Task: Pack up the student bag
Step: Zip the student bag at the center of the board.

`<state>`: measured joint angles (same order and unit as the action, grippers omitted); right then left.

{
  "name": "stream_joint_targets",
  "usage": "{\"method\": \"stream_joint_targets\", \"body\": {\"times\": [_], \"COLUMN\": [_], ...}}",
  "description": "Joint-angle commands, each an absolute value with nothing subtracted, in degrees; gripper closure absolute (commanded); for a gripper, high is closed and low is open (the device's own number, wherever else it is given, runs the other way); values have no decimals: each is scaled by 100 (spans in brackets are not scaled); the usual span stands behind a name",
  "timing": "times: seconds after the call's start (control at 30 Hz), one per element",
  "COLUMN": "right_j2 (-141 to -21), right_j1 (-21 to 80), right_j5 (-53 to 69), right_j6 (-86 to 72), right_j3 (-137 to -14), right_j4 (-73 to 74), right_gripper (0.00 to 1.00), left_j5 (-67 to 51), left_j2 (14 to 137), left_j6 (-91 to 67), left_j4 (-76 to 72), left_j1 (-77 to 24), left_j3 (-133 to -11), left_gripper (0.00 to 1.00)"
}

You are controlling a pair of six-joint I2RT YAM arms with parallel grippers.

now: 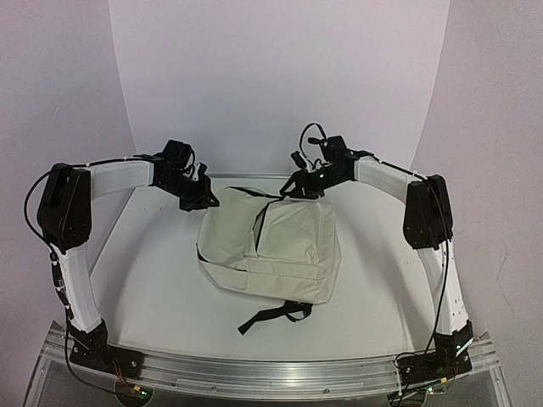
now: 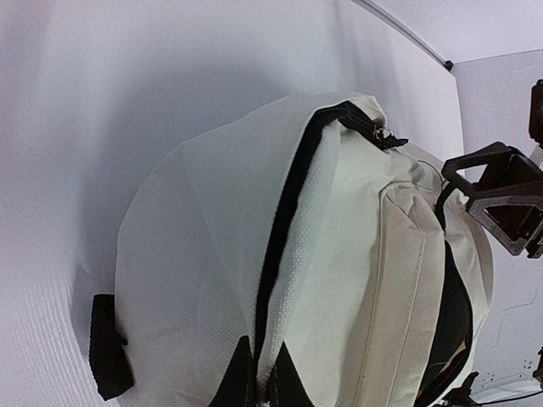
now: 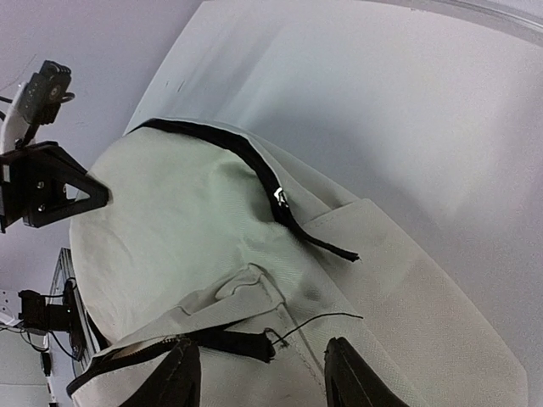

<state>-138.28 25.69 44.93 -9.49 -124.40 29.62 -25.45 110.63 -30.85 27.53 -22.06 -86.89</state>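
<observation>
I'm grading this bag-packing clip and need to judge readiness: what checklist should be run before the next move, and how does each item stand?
1. Left gripper clamped on the student bag: ok, shut on fabric beside the black zipper.
2. Right gripper holding the bag: not ok, its fingers stand apart with bag fabric between them.
3. Bag opening wide enough: cannot tell, only a dark gap shows.
4. Bag resting on the table: ok.
5. Loose strap away from both grippers: ok, it lies at the bag's near side.
</observation>
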Motion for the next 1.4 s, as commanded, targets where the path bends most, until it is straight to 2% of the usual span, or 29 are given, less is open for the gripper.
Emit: {"method": "stream_joint_targets", "body": {"times": [0.0,0.37,0.43,0.53,0.57,0.83,1.17,1.37], "right_j2": [-13999,-14155,-14206,-14198,-14162,-13480,-12054,-11588], "right_j1": [2594,2701,2700,2704,2709,2890,3611,3933], "right_j5": [4584,5039,5092,5162,5172,5090,3937,3695], "right_j6": [-853,-752,-788,-833,-853,-887,532,629], "right_j3": [-12747,-12958,-13073,-13257,-13318,-13308,-11910,-11271], "right_j4": [2986,3061,3072,3076,3073,3102,3542,3551], "right_gripper": [53,68,76,99,100,100,100,100], "left_j5": [-2759,-2779,-2786,-2776,-2761,-2571,-2131,-1927], "left_j2": [10822,10873,10880,10877,10874,10879,11060,11102], "left_j6": [-2996,-3026,-3046,-3069,-3084,-3308,-3790,-4025], "left_j4": [2437,2380,2385,2403,2406,2380,2508,2527], "left_j1": [-2189,-2197,-2198,-2197,-2199,-2198,-2188,-2184], "left_j3": [-9047,-9059,-9061,-9059,-9050,-8953,-8999,-8922], "left_gripper": [100,100,100,100,100,100,100,100]}}
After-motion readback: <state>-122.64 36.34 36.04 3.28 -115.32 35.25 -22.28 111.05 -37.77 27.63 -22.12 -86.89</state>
